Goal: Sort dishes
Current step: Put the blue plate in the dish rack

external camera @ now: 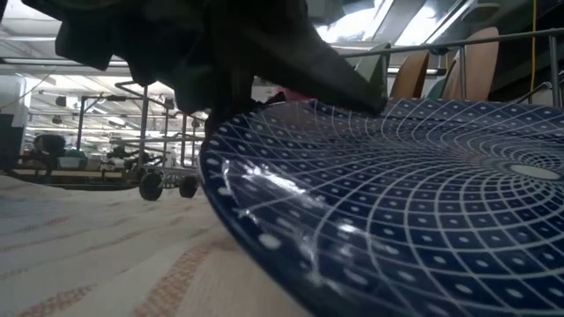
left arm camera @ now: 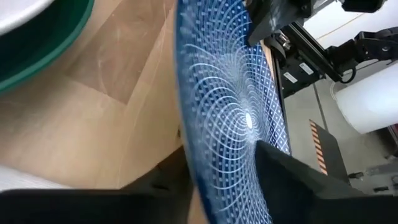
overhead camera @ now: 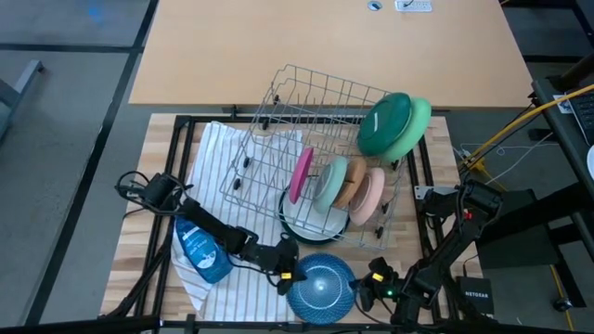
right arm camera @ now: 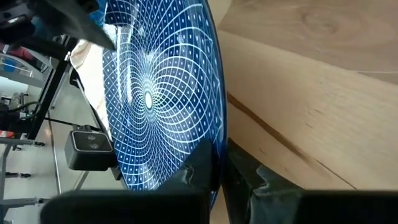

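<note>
Left gripper (overhead camera: 286,272) straddles the blue plate's (overhead camera: 321,286) rim, its fingers spread on either side. Right gripper (overhead camera: 368,286) is clamped on the opposite rim.

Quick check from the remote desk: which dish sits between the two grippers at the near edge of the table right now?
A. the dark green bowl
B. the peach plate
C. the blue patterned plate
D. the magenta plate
C. The blue patterned plate lies at the table's near edge with the left gripper on one side of its rim and the right gripper pinching the other; the magenta plate, peach plate and dark green bowl sit in the wire rack.
</note>
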You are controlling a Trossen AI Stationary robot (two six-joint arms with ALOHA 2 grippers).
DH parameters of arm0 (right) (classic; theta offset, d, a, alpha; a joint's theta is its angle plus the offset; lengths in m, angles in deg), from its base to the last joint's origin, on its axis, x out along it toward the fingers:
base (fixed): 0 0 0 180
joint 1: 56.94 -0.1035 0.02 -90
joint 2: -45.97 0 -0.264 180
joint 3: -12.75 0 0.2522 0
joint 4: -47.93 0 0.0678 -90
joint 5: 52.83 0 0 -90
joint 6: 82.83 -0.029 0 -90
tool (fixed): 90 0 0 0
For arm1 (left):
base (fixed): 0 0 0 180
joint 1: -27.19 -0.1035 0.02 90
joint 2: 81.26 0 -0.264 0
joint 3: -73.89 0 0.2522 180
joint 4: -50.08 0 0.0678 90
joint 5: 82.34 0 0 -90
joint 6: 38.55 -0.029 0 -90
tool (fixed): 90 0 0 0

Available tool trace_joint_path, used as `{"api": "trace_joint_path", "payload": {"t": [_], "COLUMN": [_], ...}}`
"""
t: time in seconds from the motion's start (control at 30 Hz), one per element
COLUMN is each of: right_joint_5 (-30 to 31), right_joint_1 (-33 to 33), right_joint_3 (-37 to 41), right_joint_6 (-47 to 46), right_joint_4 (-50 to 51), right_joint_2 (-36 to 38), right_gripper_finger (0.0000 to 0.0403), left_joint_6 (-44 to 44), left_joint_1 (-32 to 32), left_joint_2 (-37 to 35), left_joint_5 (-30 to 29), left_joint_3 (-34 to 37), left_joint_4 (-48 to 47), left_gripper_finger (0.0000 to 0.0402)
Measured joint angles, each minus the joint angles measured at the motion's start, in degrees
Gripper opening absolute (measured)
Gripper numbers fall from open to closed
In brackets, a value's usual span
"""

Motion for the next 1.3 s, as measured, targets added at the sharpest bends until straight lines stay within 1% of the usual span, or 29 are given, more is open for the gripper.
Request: {"api": "trace_joint_path", "payload": {"t": [0.2, 0.27, 0.4, 0.6, 0.77, 0.9, 1.03, 1.17, 1.3], "right_joint_5": [0.0, -0.2, -1.9, -9.1, -7.5, -8.3, -8.5, -12.1, -14.0], "right_joint_1": [0.0, -0.1, 0.0, -0.2, -3.0, -5.1, -7.1, -9.0, -11.0], "right_joint_3": [0.0, -0.1, 0.0, -0.1, 0.1, 0.1, 0.1, 0.1, 0.1], "right_joint_6": [0.2, 0.2, 0.0, 2.4, 3.0, 3.4, 2.5, 2.4, 2.3], "right_joint_4": [-0.2, -0.6, -0.3, -0.9, 1.4, 5.3, 8.4, 9.8, 10.7], "right_joint_2": [0.0, 0.0, 0.0, 1.0, 4.3, 7.8, 9.2, 10.3, 11.7], "right_gripper_finger": [0.0044, 0.0054, 0.0072, 0.0084, 0.0084, 0.0084, 0.0085, 0.0085, 0.0085], "left_joint_6": [1.3, 3.5, 5.8, 9.0, 8.8, 8.8, 8.4, 7.2, 5.4], "left_joint_1": [0.0, -0.2, -0.7, -1.1, -1.2, -1.2, -1.2, -1.0, -0.9], "left_joint_2": [0.0, 0.1, 0.0, 0.0, -0.3, -0.6, -0.7, -1.5, -5.3], "left_joint_5": [-0.5, 0.0, 0.2, 0.8, 0.7, 0.7, 0.7, 0.7, 0.0], "left_joint_3": [0.1, 0.0, 0.0, -0.1, -0.1, -0.1, 0.0, -0.4, -1.2], "left_joint_4": [-0.4, 0.2, 0.0, 0.4, 0.5, 0.4, 2.0, 1.8, 2.2], "left_gripper_finger": [0.0034, 0.0015, 0.0023, 0.0007, 0.0004, 0.0004, 0.0003, 0.0003, 0.0003]}}
